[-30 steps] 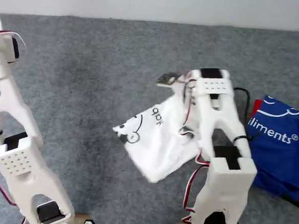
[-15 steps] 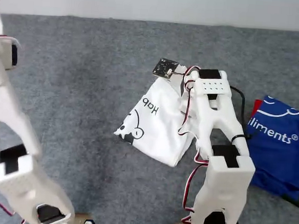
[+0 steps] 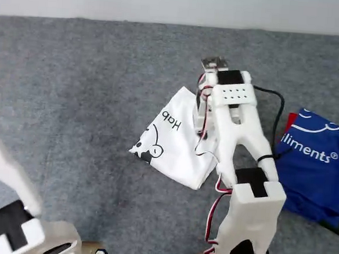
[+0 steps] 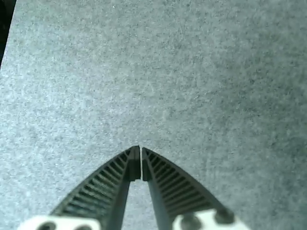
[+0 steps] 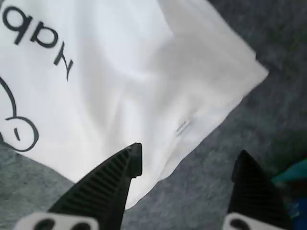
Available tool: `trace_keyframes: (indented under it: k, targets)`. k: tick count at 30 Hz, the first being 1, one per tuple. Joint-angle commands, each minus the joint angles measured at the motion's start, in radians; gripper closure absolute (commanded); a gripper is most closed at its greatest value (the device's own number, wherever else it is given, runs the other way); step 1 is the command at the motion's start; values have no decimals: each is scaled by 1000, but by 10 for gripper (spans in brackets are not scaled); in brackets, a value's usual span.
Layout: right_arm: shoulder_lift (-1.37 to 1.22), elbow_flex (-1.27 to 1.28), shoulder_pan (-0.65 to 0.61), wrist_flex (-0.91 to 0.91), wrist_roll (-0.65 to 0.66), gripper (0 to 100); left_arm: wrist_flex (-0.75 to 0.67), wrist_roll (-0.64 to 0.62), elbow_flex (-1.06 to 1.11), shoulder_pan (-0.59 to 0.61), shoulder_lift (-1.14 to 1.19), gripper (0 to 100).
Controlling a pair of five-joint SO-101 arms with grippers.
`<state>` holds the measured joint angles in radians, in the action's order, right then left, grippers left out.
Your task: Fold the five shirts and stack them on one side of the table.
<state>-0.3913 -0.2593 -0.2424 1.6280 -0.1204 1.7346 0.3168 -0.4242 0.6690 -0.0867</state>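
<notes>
A folded white shirt (image 3: 174,140) with a black cartoon print lies on the grey carpet mid-table. My right arm (image 3: 233,125) stretches over the shirt's right side. Its gripper (image 5: 187,165) hangs open just above the shirt's (image 5: 110,81) edge, with nothing between the fingers. One fingertip (image 5: 132,160) is over the white cloth, the other (image 5: 244,170) over bare carpet. A folded blue shirt (image 3: 318,166) lies at the right edge of the table. My left gripper (image 4: 140,155) is shut and empty over bare carpet, and the left arm (image 3: 2,185) stands at the near left.
A red layer (image 3: 290,119) and a dark one (image 3: 338,227) peek out from under the blue shirt. Open grey carpet (image 3: 85,80) spreads across the left and far side. A pale wall (image 3: 166,5) borders the far edge.
The white shirt swung a little toward the far side and settled flat. My right wrist then moved farther back over it. The left arm drew down toward the near left corner.
</notes>
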Motion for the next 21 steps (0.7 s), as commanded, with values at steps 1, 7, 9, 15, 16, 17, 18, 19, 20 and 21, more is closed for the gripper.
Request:
trace_keyframes:
  k: [1,7,9,15,16,17,18,19,20,21]
  targets:
    - [65,-52,-48,104,-190,697,17,32,1,35,-71,987]
    - [50,-49,-105,73,-391,695,18,51,-2,94,-80,987]
    - [30,-49,-105,18,-414,689,18,77,-2,115,-80,987]
    - [-53,-49,-102,-114,-491,515,18,144,-4,180,-80,986]
    - [-67,-49,-102,-125,-502,496,18,155,-5,190,-80,986]
    - [-79,-49,-102,-137,-509,486,17,167,-5,198,-78,986]
    - [-96,-49,-101,-151,-511,487,17,175,-5,204,-78,986]
    - [-116,-49,-101,-165,-511,487,17,181,-5,209,-78,986]
    - [-139,-49,-101,-180,-511,487,17,186,-5,212,-78,986]
    - [-165,-49,-101,-202,-512,487,17,186,-5,212,-78,986]
